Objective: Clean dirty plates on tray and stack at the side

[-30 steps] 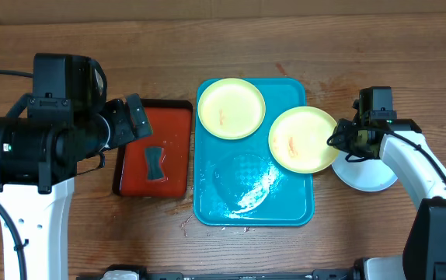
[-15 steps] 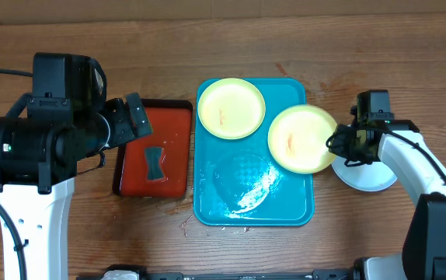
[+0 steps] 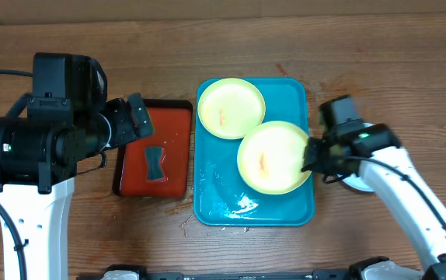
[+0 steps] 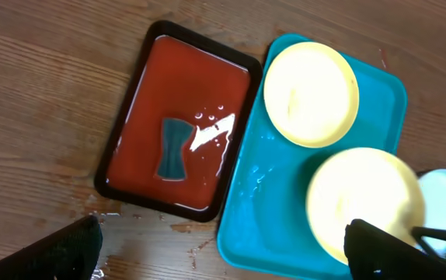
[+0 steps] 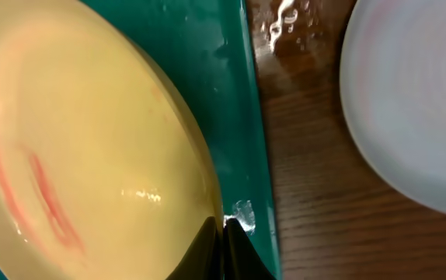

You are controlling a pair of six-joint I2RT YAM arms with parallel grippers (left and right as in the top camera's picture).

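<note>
While the right gripper [image 3: 310, 155] is clamping its right rim, the smeared yellow-green round plastic plate [image 3: 272, 158] is extending left over the turquoise rectangular plastic tray [image 3: 207, 198].

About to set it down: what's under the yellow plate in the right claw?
The turquoise tray, its wet floor showing around the yellow plate. The patch directly beneath is covered, so anything lying there cannot be seen. The right claw grips its rim.

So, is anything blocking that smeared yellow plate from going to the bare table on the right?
Nothing visible blocks it. The right pincer is shut on the plate's rim over the blue tray. A pale plate lies on the wood beside the tray, where it could be stacked.
</note>
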